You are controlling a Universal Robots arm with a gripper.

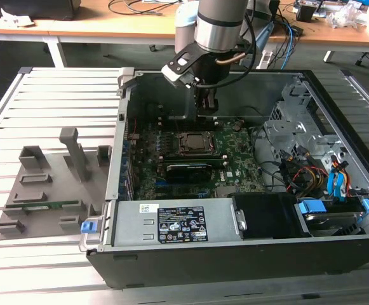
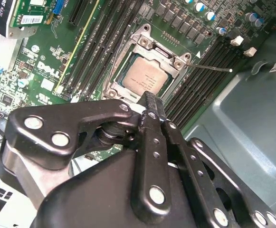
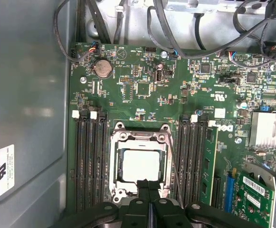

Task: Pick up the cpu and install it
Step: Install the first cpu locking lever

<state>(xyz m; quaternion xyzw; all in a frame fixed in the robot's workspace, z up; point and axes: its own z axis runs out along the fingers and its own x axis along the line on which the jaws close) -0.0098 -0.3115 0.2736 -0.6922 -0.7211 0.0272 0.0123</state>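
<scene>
- The cpu (image 3: 140,164) lay flat inside the socket frame (image 3: 115,156); the gripper (image 3: 149,184) hung just above its edge
- Its fingers were pressed together, holding nothing

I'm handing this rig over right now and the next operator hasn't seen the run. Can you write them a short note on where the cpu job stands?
Gripper: shut and holding nothing. In both wrist views its fingertips sit close above the rim of the socket.
Cpu: the small flat square chip with a silvery metal top lies flat inside the square dark metal socket frame on the green motherboard.
Done: the chip is in the socket and out of the gripper.
Left: I cannot tell whether the chip is fully seated or whether the frame is latched.
</scene>
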